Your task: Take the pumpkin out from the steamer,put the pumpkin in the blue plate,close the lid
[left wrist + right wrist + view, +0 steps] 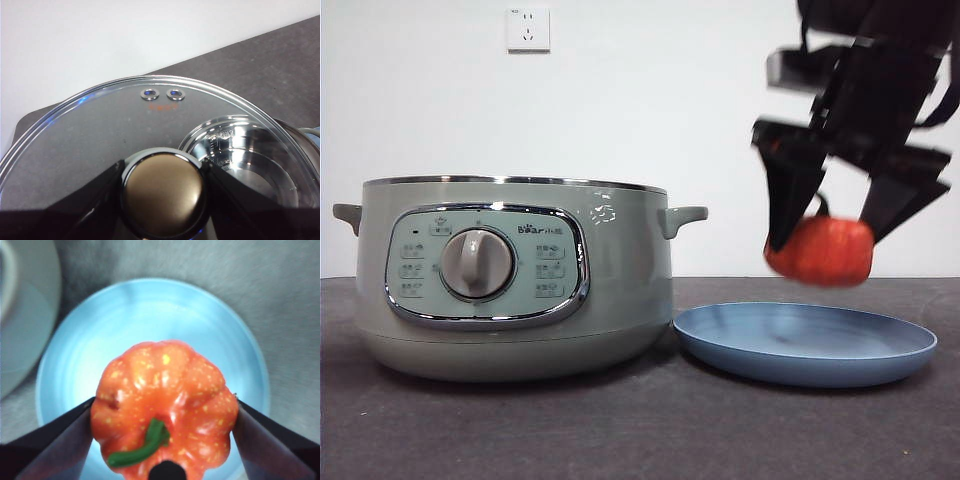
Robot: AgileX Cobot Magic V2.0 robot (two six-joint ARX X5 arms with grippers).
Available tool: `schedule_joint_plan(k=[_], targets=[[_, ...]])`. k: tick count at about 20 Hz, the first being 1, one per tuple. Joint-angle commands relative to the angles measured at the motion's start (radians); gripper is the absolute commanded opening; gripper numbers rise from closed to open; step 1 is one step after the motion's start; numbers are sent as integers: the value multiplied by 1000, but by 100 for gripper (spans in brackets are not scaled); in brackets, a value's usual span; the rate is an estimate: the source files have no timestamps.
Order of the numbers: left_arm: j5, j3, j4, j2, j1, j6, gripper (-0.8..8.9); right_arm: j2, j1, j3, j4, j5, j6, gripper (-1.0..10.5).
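One pumpkin (825, 251) is in play, and we find it clamped between the two jaws of the right gripper (828, 228), one jaw pressed to each flank. We see it held in the air above the blue plate (800, 345), not touching the plate, with its green stem (145, 445) pointing up toward the wrist. In the right wrist view the pumpkin (165, 405) sits over the plate's (150, 315) middle, the right gripper (162, 440) closed on its sides.

The blue plate lies flat on the dark tabletop (520, 430), just beside the steamer (515, 275), which stands on the left in the front view with its dial (477, 263) facing the camera. We see no lid on the steamer's rim.

In the left wrist view we see the lid (100, 130) held by the left gripper (162, 192), whose jaws close on either side of the knob (164, 194). Through the glass we make out the steamer's (240, 160) shiny inner bowl below and to one side. A wall socket (528, 29) is mounted on the white wall behind.
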Motion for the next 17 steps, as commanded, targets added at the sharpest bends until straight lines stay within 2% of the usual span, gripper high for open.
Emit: schedule_joint_plan(k=[1, 3, 11, 17], targets=[[-4, 16, 56, 0, 0, 3, -8, 72, 13, -7, 15, -2, 6, 3], [-3, 16, 57, 7, 0, 3, -8, 128, 17, -7, 16, -1, 6, 24], [-3, 16, 57, 26, 0, 3, -8, 167, 18, -7, 13, 6, 7, 528], [21, 16, 71, 48, 0, 3, -8, 130, 18, -6, 4, 4, 10, 536]])
